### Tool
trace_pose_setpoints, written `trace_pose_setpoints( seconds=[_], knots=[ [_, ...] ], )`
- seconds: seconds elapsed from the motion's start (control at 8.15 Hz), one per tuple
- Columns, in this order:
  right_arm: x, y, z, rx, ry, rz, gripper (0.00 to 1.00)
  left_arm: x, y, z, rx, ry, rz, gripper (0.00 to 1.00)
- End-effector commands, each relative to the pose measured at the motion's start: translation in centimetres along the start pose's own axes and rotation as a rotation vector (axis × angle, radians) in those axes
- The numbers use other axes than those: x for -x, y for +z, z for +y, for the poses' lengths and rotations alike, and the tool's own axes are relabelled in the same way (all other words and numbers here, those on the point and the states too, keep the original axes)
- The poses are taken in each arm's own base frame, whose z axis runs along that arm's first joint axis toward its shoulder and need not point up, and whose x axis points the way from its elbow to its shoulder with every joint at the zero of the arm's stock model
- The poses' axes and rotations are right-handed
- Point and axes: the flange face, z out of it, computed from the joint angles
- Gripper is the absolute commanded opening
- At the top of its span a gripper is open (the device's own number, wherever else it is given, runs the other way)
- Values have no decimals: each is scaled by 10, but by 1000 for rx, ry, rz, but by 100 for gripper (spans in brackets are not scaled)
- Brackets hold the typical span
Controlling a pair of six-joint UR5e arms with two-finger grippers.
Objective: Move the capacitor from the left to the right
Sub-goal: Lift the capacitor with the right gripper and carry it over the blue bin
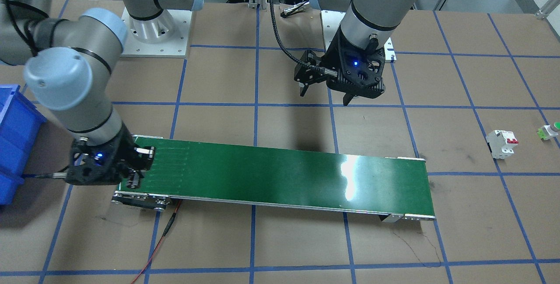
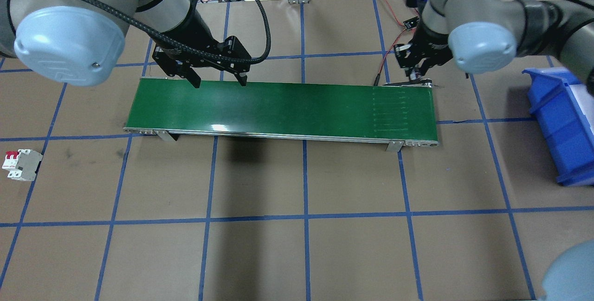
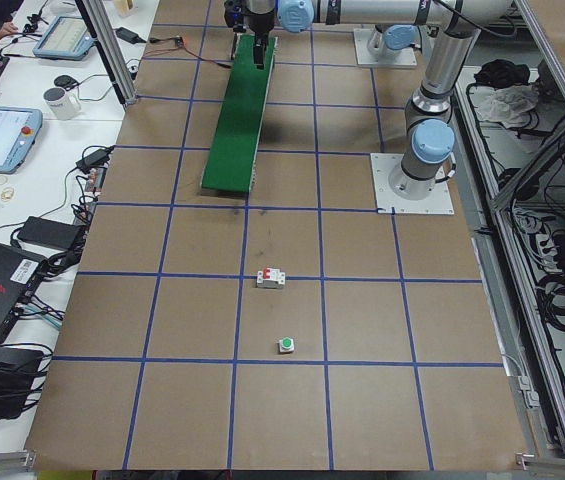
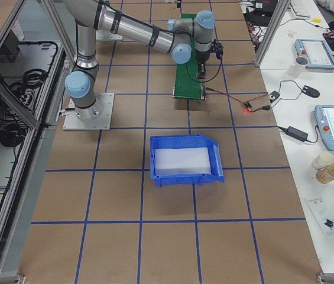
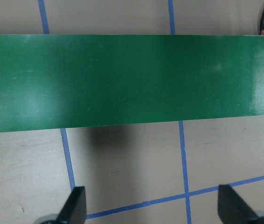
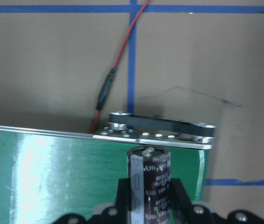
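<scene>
1. Capacitor (image 6: pixel 150 179): a stubby cylinder with a dark brown-black sleeve. 1 silvery-grey stripe runs along its length, with small white print beside it. The end facing away from the wrist camera is a silvery cap.

2. Right claw (image 2: pixel 417 71): clamped on the capacitor. The body sits between the 2 black fingers (image 6: pixel 122 196), with its upper half projecting past them. In the wrist view the part stands upright in the frame.

3. Location: the capacitor is held at the end of the green conveyor belt (image 2: pixel 278 106), by the metal roller bracket (image 6: pixel 162 128). In the overhead view this is toward 2 o'clock from the belt's centre. A red wire (image 6: pixel 122 60) runs across the table (image 2: pixel 301 254) just past the bracket.

4. Left claw (image 2: pixel 220 80): fingers wide apart, holding nothing. It hangs at the belt's far edge, toward 10 o'clock from the belt's centre in the overhead view.

5. Other items: a white circuit breaker (image 2: pixel 21 165) with red switches lies toward 8 o'clock, well apart from the belt. A blue bin (image 2: pixel 561 124) stands at 3 o'clock. A green-capped push button (image 1: pixel 549 131) lies near the breaker.
</scene>
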Motion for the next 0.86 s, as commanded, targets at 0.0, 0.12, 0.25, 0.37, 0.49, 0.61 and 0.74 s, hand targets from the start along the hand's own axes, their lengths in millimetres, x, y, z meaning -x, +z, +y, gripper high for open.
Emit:
trace_pose_setpoints(
  seconds=[0.0,0.12,0.25,0.37,0.49,0.61,0.74],
  knots=[
    [-140,-70,17,21,-101,83,0,0,-1,0,-3,-1,-1,100],
    [-199,-73,26,61,-237,154,0,0,0,0,-1,0,0,100],
    [-276,-71,45,86,-256,148,0,0,-1,1,-1,2,0,100],
    [-334,-60,63,113,-281,128,0,0,0,0,0,1,-1,100],
    [-368,-37,65,117,-320,128,0,0,0,0,-1,2,0,100],
    [-399,1,64,132,-347,112,0,0,-2,0,-4,2,-1,100],
    [-416,35,64,143,-353,80,16,0,-1,1,-1,2,-1,100]
  ],
)
